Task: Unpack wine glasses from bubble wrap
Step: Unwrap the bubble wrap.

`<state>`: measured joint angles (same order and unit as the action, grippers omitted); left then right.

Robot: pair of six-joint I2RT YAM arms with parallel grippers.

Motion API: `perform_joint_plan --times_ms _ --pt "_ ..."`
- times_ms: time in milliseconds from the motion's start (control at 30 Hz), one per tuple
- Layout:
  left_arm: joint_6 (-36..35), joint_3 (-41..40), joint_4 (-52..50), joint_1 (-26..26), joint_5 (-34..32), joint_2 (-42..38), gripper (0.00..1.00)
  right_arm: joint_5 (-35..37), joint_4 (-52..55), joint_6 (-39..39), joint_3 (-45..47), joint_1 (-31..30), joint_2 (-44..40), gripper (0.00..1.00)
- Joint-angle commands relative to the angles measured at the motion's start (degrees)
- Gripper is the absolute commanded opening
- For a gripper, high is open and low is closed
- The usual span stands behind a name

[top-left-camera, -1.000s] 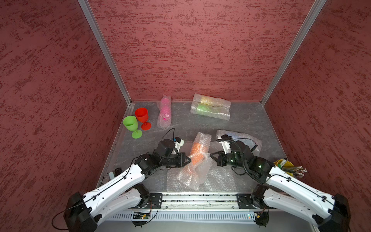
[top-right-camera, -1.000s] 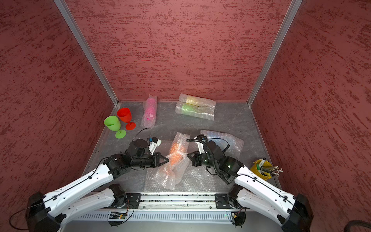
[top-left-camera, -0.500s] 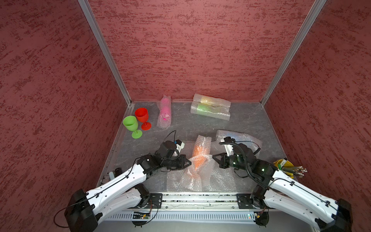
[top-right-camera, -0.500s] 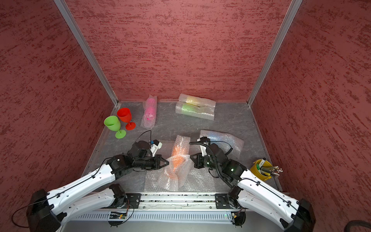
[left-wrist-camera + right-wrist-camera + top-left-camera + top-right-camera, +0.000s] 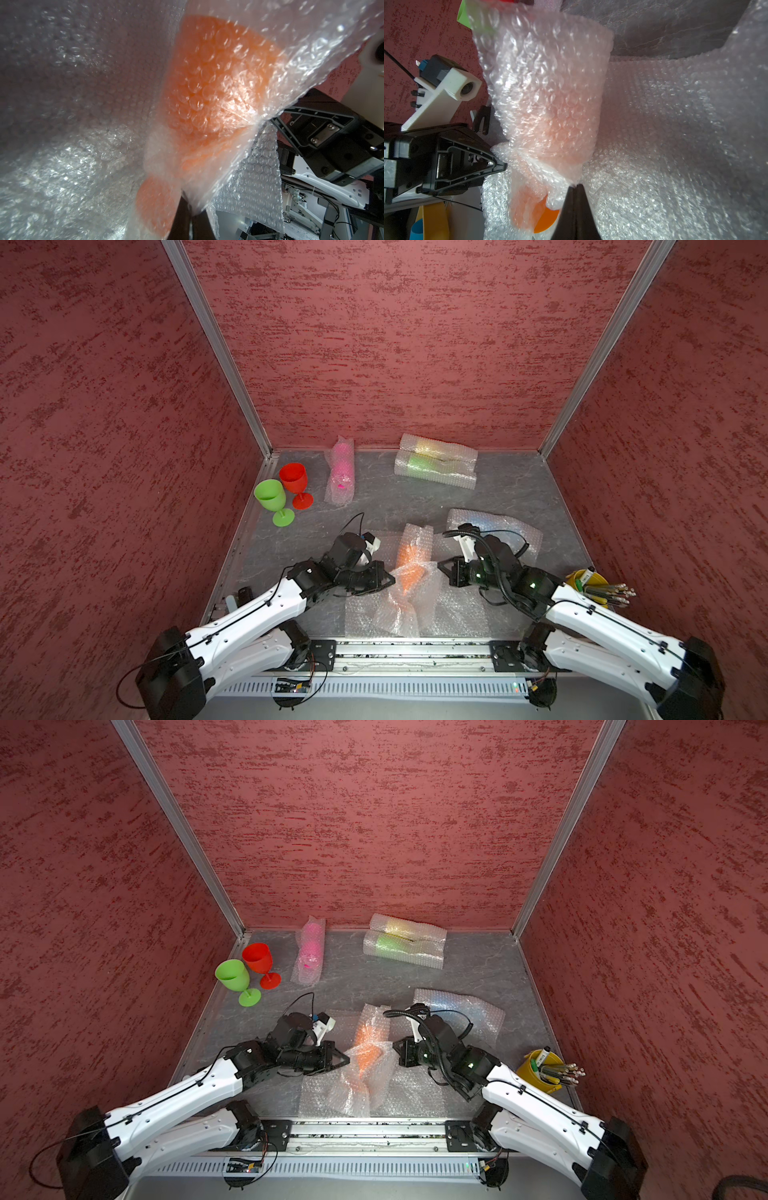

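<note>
Orange goblet [image 5: 409, 568], bubble wrap [image 5: 399, 610] between grippers [image 5: 392, 581] [image 5: 440, 566]

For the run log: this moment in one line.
left gripper: shut on wrap | right gripper: shut on wrap | orange glass: inside wrap, between grippers | green glass, red glass: bare, upright

The bubble wrap [image 5: 409, 601] around the orange goblet [image 5: 409, 568] is clear, glossy plastic film with many small shiny bubbles; the goblet itself looks like opaque, smooth plastic. Well apart from the orange goblet, the red goblet [image 5: 294, 479] and the green goblet [image 5: 270, 493] are smooth plastic with a soft shine, on a grey, stone-like, rather matt counter [image 5: 390, 506].
</note>
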<state>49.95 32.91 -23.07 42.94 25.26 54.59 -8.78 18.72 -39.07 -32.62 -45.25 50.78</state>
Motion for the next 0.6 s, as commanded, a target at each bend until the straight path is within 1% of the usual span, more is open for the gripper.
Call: perform_joint_plan --times_ms 0,167,400,567 --pt "1.5 -1.2 -4.8 -1.8 -1.2 -1.8 0.00 9.0 4.2 -1.0 0.4 3.1 -1.0 0.00" --pt "0.9 -0.5 -6.8 -2.4 -1.5 -2.1 0.00 10.2 6.2 -1.1 1.5 4.9 -3.2 0.00" --pt "0.5 -1.7 -8.3 -5.6 0.4 -4.3 0.00 10.5 5.7 -1.2 3.7 6.4 -6.6 0.00" --pt "0.4 -1.4 -8.6 -5.5 0.4 -4.3 0.00 11.3 5.7 -1.7 3.4 6.8 -6.9 0.00"
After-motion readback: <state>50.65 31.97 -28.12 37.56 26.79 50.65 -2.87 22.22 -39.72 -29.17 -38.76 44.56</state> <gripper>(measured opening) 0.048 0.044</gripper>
